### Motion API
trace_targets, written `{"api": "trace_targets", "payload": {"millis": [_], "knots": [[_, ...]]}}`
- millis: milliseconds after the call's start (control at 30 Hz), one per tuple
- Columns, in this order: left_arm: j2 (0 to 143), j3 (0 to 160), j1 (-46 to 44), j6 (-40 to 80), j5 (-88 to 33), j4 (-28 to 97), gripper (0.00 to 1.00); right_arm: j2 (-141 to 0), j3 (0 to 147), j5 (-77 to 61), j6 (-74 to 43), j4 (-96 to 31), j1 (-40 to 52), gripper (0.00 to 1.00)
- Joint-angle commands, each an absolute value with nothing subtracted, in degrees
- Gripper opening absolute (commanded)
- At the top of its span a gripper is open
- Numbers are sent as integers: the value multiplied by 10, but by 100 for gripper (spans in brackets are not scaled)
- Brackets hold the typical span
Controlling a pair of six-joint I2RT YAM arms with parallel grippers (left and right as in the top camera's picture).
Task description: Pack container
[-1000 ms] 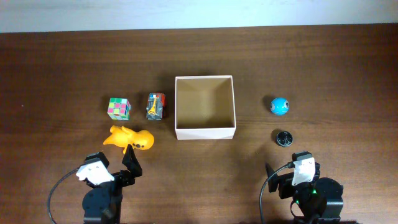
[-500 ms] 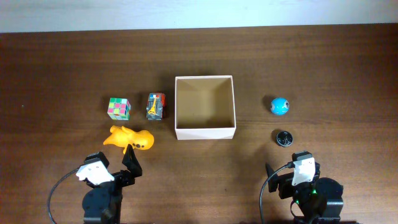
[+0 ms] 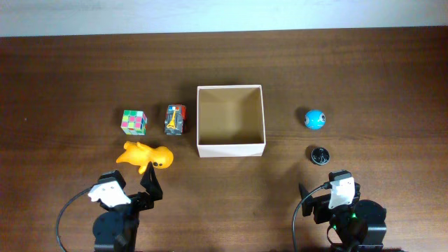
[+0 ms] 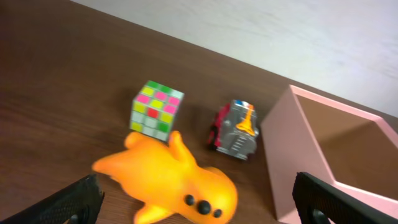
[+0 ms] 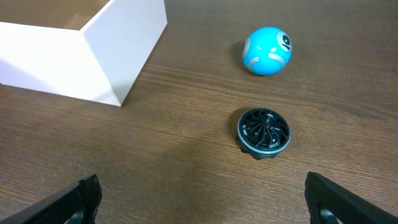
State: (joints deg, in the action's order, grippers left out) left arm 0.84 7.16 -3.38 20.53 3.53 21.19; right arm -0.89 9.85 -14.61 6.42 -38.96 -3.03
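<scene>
The container (image 3: pixel 232 149) is a square open box with white walls and a tan inside, standing mid-table and empty. It shows pinkish in the left wrist view (image 4: pixel 292 155) and white in the right wrist view (image 5: pixel 99 56). My left gripper (image 3: pixel 150 183) is open, and its fingers (image 4: pixel 199 208) flank an orange toy (image 4: pixel 168 180) lying just ahead (image 3: pixel 147 155). My right gripper (image 3: pixel 323 193) is open and empty over bare wood (image 5: pixel 202 205). It is short of a black disc (image 5: pixel 263 132), which also shows in the overhead view (image 3: pixel 320 155).
A colour cube (image 3: pixel 134 121) and a small red-grey toy robot (image 3: pixel 175 120) stand left of the container, and both show in the left wrist view, the cube (image 4: pixel 155 111) left of the robot (image 4: pixel 236 130). A blue ball (image 3: pixel 315 119) lies right of it, beyond the disc (image 5: pixel 266 50).
My left gripper has shifted slightly to the right, near the orange toy. The right arm and all the objects have stayed put.
</scene>
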Motion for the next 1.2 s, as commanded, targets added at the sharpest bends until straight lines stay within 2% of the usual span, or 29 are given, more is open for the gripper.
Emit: {"api": "trace_targets", "payload": {"millis": [0, 267, 533, 867, 1000, 1167], "knots": [[3, 65, -36, 196, -17, 208, 99, -2, 95, -143, 67, -390, -34, 98], [4, 68, -36, 195, -33, 110, 99, -2, 95, -143, 67, -390, -34, 98], [37, 136, -36, 131, -120, 131, 99, -2, 95, -143, 67, -390, -34, 98], [241, 300, -36, 131, -125, 159, 99, -2, 95, -143, 67, -390, -34, 98], [340, 382, -36, 92, -125, 166, 99, -2, 95, -143, 67, -390, -34, 98], [406, 430, -36, 91, -125, 178, 99, -2, 95, -143, 67, -390, -34, 98]]}}
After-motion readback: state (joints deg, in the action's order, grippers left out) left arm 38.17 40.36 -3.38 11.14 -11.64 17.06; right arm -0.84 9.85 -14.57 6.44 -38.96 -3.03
